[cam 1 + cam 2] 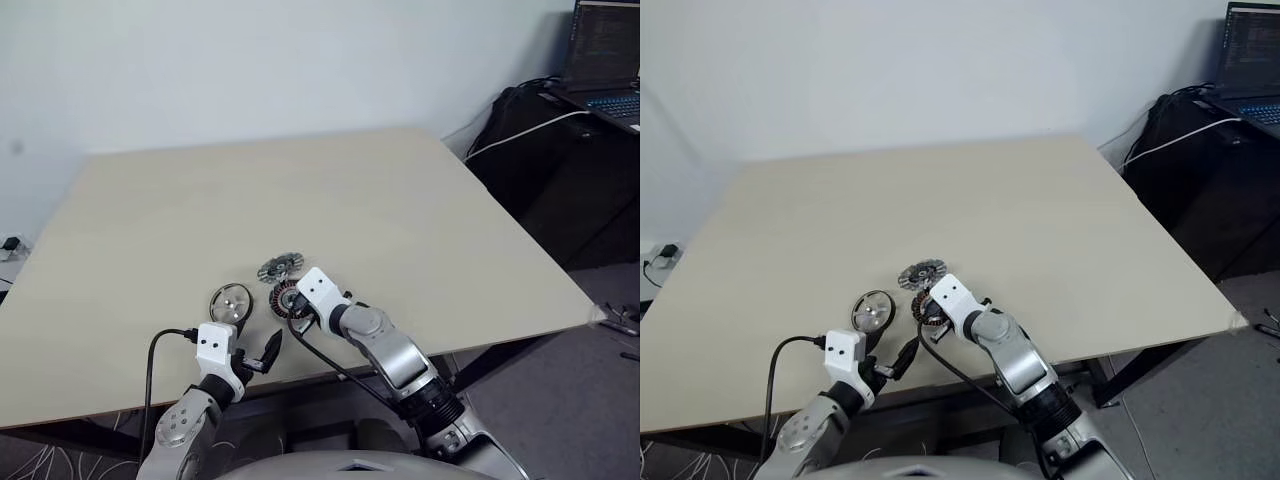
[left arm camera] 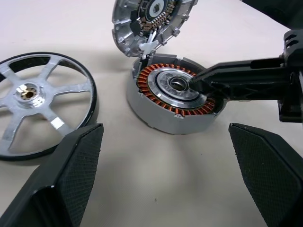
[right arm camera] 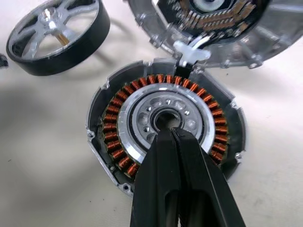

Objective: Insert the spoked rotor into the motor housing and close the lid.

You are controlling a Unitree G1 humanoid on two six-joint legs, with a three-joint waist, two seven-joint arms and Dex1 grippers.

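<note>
A broad pale table (image 1: 330,210) carries everything, its far and middle parts bare; the three motor parts sit together close to the near edge, slightly left of centre. Off the table's right side stands dark furniture with a laptop (image 1: 605,55) on top and a white cable (image 1: 520,135) trailing down.

The right arm reaches in from the near right, and the right gripper (image 3: 171,132) has its two black fingers pressed together, nothing between them. Their joined tip rests at the central hole of the motor housing (image 3: 165,125), over the pale centre ring. The left gripper (image 2: 165,142) hangs at the near edge of the table, its jaws spread wide apart and empty, facing the housing from the near side without touching it.

The motor housing lies flat on the table, a grey-walled ring with reddish copper windings around a pale centre, open at the top. The lid (image 2: 147,21) stands tilted up at the housing's far edge, joined to it there by a small pale tab. The spoked rotor (image 2: 35,99), a silver wheel with a dark rim and a brass-coloured hub, lies flat on the table just left of the housing, apart from it.
</note>
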